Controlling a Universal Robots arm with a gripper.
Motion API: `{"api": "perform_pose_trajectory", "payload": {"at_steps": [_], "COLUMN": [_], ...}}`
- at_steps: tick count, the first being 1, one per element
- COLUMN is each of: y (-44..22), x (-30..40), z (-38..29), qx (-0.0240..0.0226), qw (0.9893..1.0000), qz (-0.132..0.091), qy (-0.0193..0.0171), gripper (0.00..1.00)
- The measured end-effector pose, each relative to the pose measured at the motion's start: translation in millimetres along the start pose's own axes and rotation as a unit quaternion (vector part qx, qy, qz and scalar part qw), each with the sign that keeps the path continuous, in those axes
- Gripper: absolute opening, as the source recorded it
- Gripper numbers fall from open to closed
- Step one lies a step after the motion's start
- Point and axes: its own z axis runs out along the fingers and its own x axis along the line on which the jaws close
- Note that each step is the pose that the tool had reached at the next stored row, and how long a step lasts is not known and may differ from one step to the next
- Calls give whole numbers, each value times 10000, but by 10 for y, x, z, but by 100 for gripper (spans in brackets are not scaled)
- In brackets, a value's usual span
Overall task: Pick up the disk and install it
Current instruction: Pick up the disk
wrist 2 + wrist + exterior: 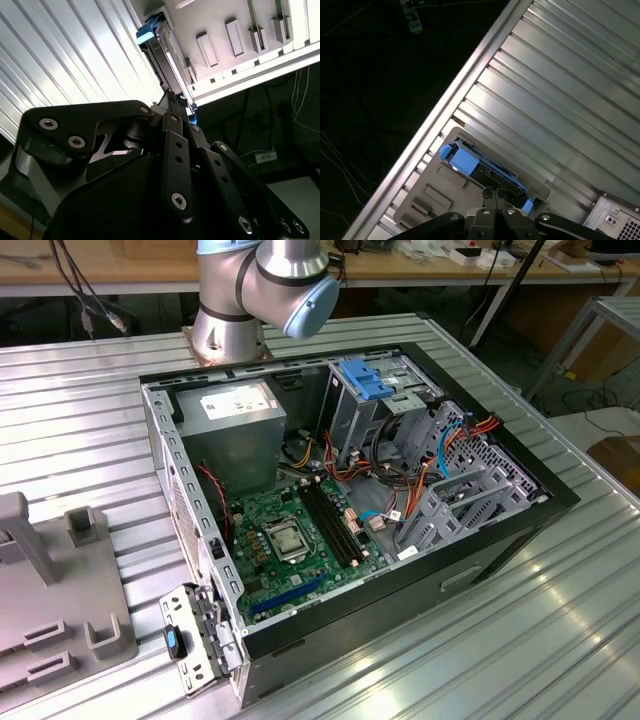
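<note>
Directly ahead of the claw (493, 193), disk (465, 160) on edge, on grey fixture (432, 196).

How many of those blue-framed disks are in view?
1: the disk sits on the grey fixture, in the wrist views. More may be hidden inside the case.

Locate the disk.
The disk stands on the grey fixture, directly ahead of the claw in the wrist views.
</note>
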Motion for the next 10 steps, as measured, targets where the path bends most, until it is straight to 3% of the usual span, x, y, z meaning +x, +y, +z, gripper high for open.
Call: {"api": "perform_pose_trajectory", "payload": {"at_steps": [3,6,8,10], "y": [0,0,0,0], "x": [0,0,0,0], "z": [0,0,1,1], "qx": [-7,-14,-18,-25], "qw": [9995,9980,9963,9929], "qz": [-327,-634,-862,-1190], "qy": [15,28,39,54], "gripper": [11,11,11,11]}}
